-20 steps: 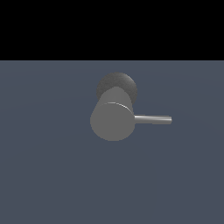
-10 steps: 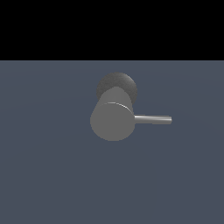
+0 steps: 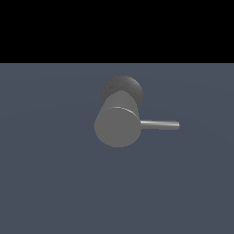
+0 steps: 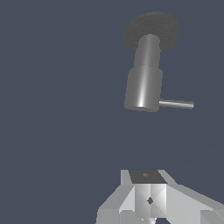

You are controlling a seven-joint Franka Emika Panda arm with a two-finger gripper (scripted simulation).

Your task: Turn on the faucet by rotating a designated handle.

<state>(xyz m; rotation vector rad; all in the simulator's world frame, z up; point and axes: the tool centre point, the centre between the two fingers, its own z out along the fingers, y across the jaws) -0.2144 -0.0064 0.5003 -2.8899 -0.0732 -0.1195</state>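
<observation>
Faucet [image 3: 117, 127]: mid-surface, flat round face toward the exterior camera.
Handle [image 3: 159, 124]: pointing to the exterior view's right.
Gripper [image 4: 148, 199]: only the wrist view shows it, well apart from faucet.
Jaws: opening hidden, cannot tell.

A flat, plain blue-grey floor [image 3: 50, 183] carries everything; it fills the lower part of the exterior view under a black band; 1 thing stands on it, the faucet [image 3: 117, 125], seated by its dark rounded base [image 4: 152, 29]; its handle [image 3: 159, 124] juts sideways toward the exterior view's right, clear of the floor.
</observation>
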